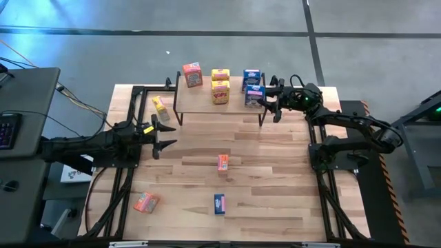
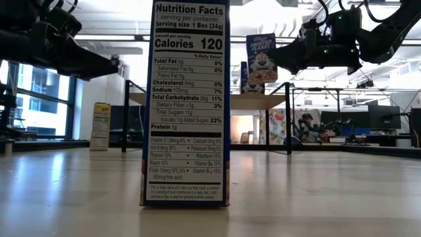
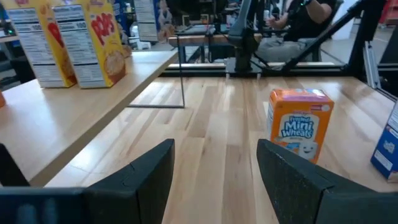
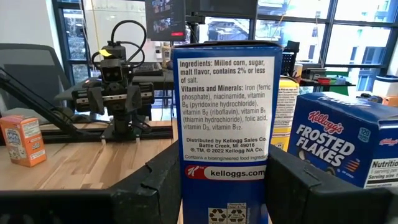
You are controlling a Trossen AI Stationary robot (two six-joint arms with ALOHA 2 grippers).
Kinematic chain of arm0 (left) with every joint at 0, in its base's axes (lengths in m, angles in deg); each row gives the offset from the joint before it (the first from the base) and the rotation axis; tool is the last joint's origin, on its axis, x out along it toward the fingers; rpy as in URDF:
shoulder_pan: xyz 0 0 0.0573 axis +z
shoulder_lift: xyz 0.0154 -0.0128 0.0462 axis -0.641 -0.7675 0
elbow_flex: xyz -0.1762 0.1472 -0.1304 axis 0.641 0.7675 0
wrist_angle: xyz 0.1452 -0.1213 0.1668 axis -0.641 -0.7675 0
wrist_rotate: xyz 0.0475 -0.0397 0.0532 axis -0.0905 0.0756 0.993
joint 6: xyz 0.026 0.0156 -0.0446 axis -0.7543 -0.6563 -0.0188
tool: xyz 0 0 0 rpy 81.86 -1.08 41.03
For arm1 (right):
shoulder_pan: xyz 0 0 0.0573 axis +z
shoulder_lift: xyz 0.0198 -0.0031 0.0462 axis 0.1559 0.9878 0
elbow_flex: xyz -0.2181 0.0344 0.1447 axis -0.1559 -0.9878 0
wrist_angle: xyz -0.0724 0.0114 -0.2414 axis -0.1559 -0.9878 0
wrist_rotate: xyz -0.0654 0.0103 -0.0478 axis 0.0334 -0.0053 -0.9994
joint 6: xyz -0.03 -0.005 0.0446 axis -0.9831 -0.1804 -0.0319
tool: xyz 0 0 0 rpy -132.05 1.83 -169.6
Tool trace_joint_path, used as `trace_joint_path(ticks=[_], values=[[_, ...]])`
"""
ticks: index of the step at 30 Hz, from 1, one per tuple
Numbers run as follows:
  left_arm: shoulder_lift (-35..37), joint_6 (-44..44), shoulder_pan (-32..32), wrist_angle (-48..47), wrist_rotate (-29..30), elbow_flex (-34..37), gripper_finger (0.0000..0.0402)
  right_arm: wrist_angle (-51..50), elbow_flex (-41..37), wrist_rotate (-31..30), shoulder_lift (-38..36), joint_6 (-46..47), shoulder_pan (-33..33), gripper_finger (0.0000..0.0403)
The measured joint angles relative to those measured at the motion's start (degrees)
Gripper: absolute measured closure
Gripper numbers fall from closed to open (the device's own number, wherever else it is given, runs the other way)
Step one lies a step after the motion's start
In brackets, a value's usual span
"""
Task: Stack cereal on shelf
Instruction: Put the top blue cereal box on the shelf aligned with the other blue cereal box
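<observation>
Right gripper level at the shelf, clamping a blue cereal box — left gripper raised, half-open, empty.

On the shelf stand an orange box, two yellow boxes and two blue boxes. The right pincer grips the nearer blue one. The left pincer hovers open over the tabletop, near a yellow box. Two orange boxes and a blue box lie scattered.
</observation>
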Motion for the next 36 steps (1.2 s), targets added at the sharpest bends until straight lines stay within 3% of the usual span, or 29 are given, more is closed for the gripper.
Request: trace_joint_path(ticks=[36], values=[[0.0,2.46,0.0,0.32,-1.52,0.0,0.0183,-0.99,1.96,4.11,0.02,0.36,0.0,0.0233]])
